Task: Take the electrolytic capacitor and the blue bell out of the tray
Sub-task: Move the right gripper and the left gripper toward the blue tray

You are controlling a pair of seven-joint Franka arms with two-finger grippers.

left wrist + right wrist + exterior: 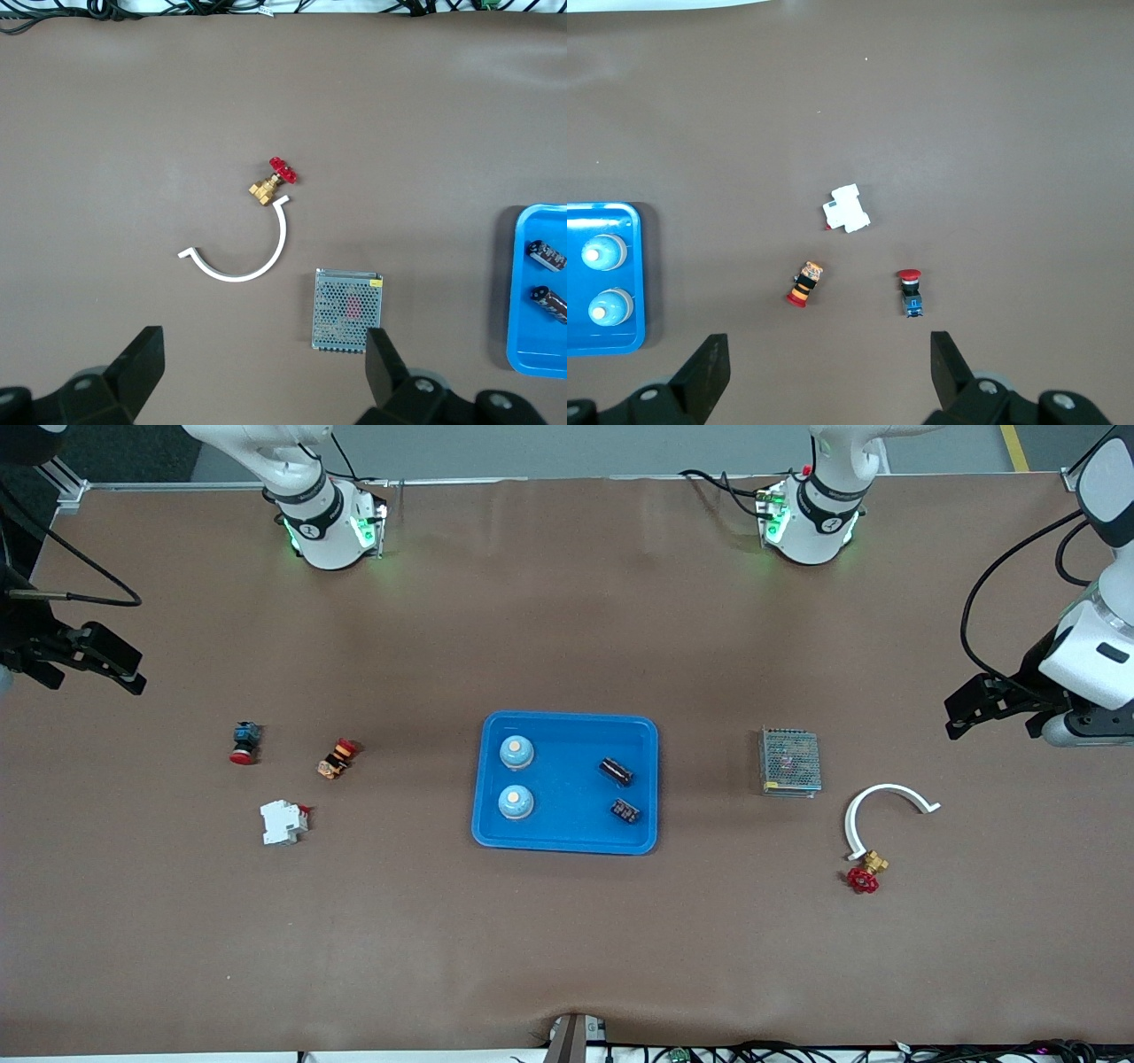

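A blue tray (567, 819) sits mid-table. In it, toward the right arm's end, stand two pale blue bells (516, 752) (516, 802), also seen in the right wrist view as bells (603, 253) (609, 308). Toward the left arm's end of the tray lie two black capacitors (617, 771) (625, 810), seen from the left wrist as capacitors (549, 254) (549, 299). My left gripper (992, 722) (266, 372) hangs open and empty over the left arm's end of the table. My right gripper (89, 673) (828, 372) hangs open and empty over the right arm's end.
Toward the left arm's end lie a mesh-covered power supply (789, 762), a white curved clip (877, 806) and a brass valve with a red handle (866, 872). Toward the right arm's end lie a blue-and-red push button (244, 742), an orange-and-black button (337, 758) and a white breaker (283, 822).
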